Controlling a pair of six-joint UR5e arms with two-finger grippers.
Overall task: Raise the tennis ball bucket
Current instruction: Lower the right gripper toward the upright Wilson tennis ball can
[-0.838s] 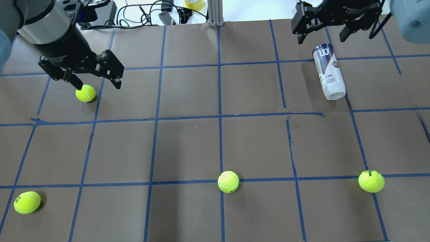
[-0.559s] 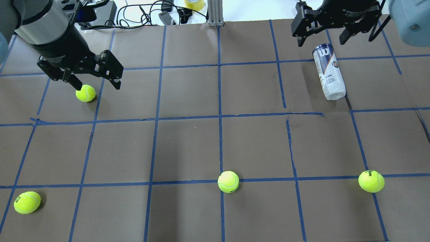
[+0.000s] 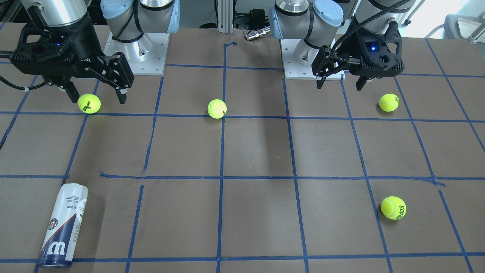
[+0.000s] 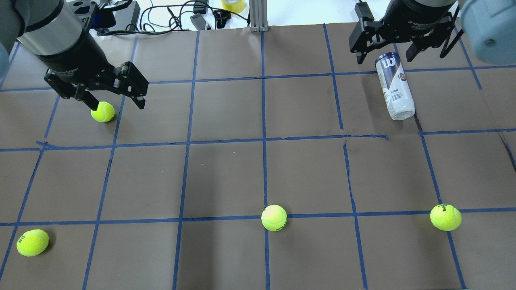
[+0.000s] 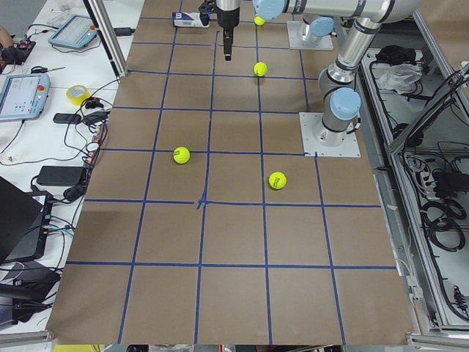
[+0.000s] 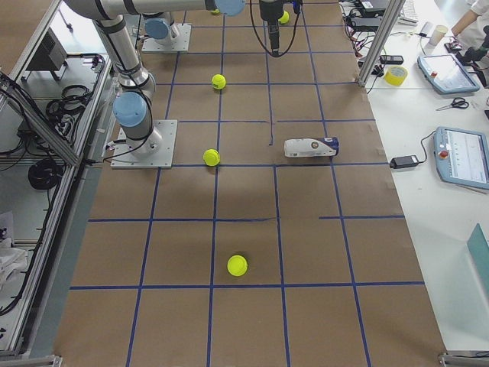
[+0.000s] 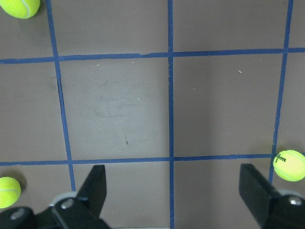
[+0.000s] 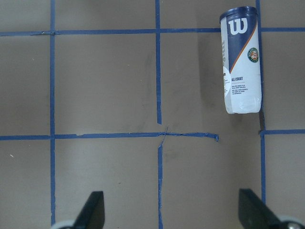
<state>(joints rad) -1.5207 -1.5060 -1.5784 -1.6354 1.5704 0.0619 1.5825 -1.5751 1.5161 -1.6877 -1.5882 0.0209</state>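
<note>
The tennis ball bucket (image 4: 394, 85), a clear can with a white and navy label and a "W" logo, lies on its side at the far right of the table. It also shows in the front view (image 3: 62, 224) and, at the upper right, in the right wrist view (image 8: 240, 59). My right gripper (image 4: 385, 55) hangs open and empty well above the table, apart from the can; its fingers (image 8: 93, 212) frame bare table. My left gripper (image 4: 115, 104) is open and empty, high over the table's left half; it also shows in the left wrist view (image 7: 174, 191).
Several loose yellow-green tennis balls lie on the brown, blue-taped table (image 4: 225, 173): far left (image 4: 102, 111), near left (image 4: 32, 242), near middle (image 4: 274, 217), near right (image 4: 445, 217). Cables and tape rolls lie past the far edge (image 4: 193, 16).
Both grippers have shifted only slightly in the overhead view and stay open. The can and the balls have not moved.
</note>
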